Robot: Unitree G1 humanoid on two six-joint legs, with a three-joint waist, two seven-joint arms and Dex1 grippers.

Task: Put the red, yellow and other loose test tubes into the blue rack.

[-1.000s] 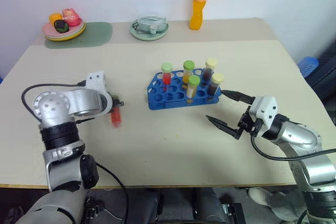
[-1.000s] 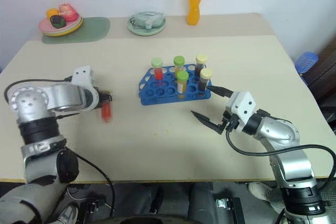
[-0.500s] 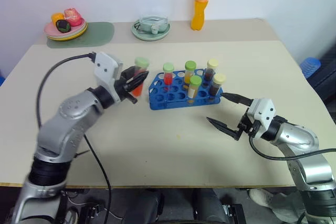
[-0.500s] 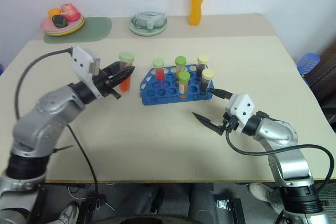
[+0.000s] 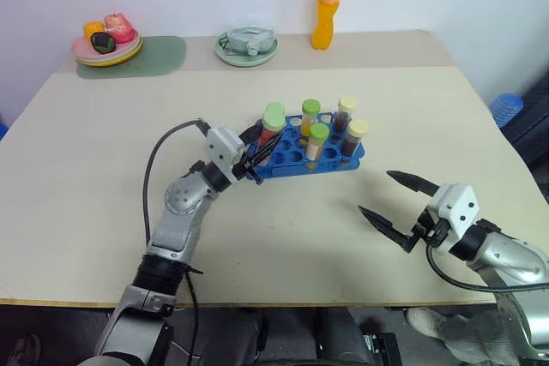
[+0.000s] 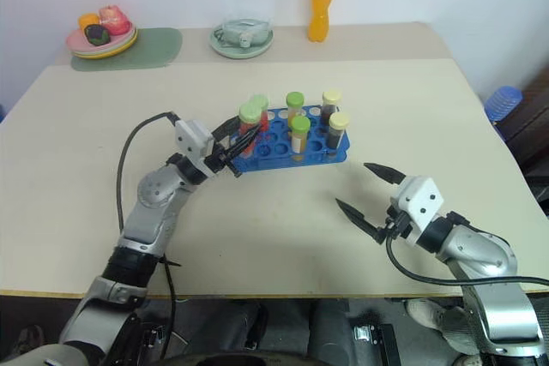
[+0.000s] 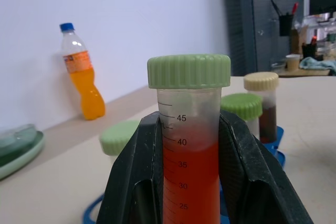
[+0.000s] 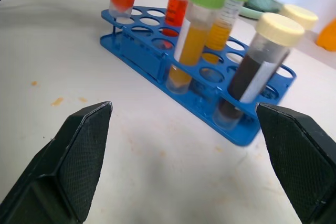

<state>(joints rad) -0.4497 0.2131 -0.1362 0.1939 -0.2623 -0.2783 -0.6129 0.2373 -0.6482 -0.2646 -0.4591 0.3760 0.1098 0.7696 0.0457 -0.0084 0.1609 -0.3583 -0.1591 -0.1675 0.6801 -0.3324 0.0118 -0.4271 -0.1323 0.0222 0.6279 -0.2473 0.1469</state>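
**Red tube carried to the rack's near-left corner**

A second ago my left gripper (image 5: pixel 256 153) held the red-liquid tube (image 5: pixel 268 132) low over bare table, well left of the blue rack (image 5: pixel 292 159). Now it has swung across and tipped the tube upright; the fingers (image 7: pixel 137 171) are clamped on either side of its body, green cap (image 7: pixel 188 71) clear above them. The tube's foot hangs at the rack's left end. From the right wrist view it looks just over a corner hole, though I cannot tell whether it has entered.

My right gripper (image 5: pixel 397 209) has drawn back from the rack toward the table's near edge, jaws spread wide and empty.

Five capped tubes stand in the rack already. I see no other loose tube on the table (image 5: pixel 103 169), so I judge this the last insertion: lower it straight and release.
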